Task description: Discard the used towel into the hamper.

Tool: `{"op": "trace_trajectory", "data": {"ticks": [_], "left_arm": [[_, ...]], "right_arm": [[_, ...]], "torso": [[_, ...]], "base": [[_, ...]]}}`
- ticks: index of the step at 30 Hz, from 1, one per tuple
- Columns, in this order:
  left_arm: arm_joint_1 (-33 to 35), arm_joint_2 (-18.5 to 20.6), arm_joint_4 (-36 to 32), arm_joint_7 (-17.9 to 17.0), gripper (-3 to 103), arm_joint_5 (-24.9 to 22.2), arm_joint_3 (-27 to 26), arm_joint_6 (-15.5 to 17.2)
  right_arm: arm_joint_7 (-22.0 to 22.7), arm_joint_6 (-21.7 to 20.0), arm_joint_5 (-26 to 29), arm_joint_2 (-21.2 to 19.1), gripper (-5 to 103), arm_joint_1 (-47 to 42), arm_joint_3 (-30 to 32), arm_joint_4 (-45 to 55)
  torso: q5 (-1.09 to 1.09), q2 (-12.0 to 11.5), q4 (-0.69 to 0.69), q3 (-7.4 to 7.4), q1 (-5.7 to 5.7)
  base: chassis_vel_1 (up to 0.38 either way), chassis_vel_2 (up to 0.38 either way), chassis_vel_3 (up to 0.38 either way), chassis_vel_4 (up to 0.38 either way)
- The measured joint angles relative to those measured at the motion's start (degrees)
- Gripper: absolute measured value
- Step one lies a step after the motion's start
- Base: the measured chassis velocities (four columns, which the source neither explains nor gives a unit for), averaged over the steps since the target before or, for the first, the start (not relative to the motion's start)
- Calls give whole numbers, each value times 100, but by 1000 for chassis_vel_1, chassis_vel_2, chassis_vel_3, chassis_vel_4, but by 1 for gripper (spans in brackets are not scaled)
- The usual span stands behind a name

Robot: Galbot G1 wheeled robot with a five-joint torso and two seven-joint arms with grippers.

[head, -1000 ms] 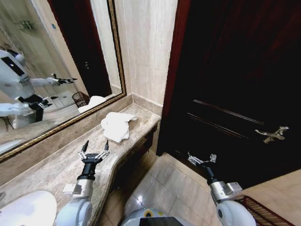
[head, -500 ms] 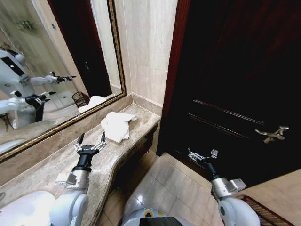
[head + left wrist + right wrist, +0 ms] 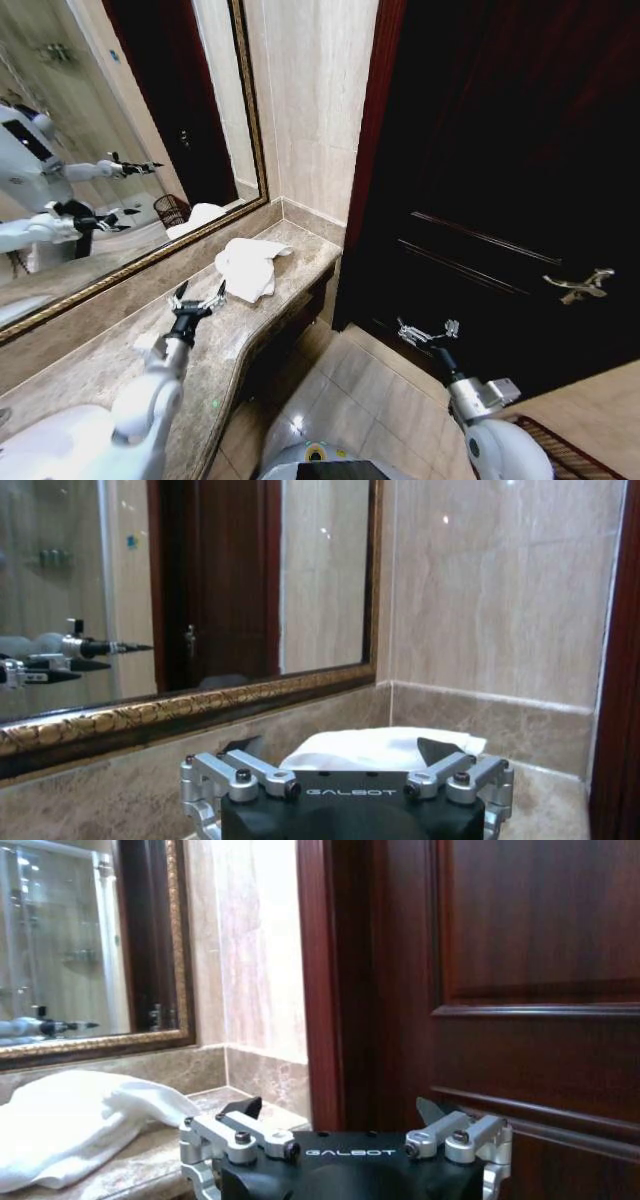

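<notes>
Right now you have one white towel point(image 3: 247, 268) lying crumpled on the marble counter point(image 3: 120, 355), a little left of centre in the head view, near the corner where the counter meets the tiled wall point(image 3: 310, 110). Your left gripper point(image 3: 197, 297) sits just below and left of it in that frame, over the counter, fingers spread wide and holding nothing; its tips are close to the towel's near edge but I cannot tell whether they touch. In the left wrist view the same towel point(image 3: 385, 747) shows between and beyond the two parted fingers.

Your right gripper point(image 3: 426, 331) hangs in the lower right of the head view, over the floor tiles in front of the one dark wooden door point(image 3: 500, 180), also released and empty. The door carries one metal lever handle point(image 3: 580, 284) at the right edge of the frame.

One gilt-framed mirror point(image 3: 110, 150) fills the upper left. In its reflection you can see a small dark openwork basket, the hamper point(image 3: 171, 210), at the left middle of the frame. One white basin point(image 3: 50, 445) sits at the lower left corner.
</notes>
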Motion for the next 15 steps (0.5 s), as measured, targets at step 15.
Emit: {"op": "trace_trajectory", "data": {"ticks": [15], "left_arm": [[-1523,1242,538,-1130,100,-2201,463,1786]], "right_arm": [[-23,-151,16,-267,100,323,-249,-279]], "torso": [[1,0,0,0,0]], "base": [[0,0,0,0]]}}
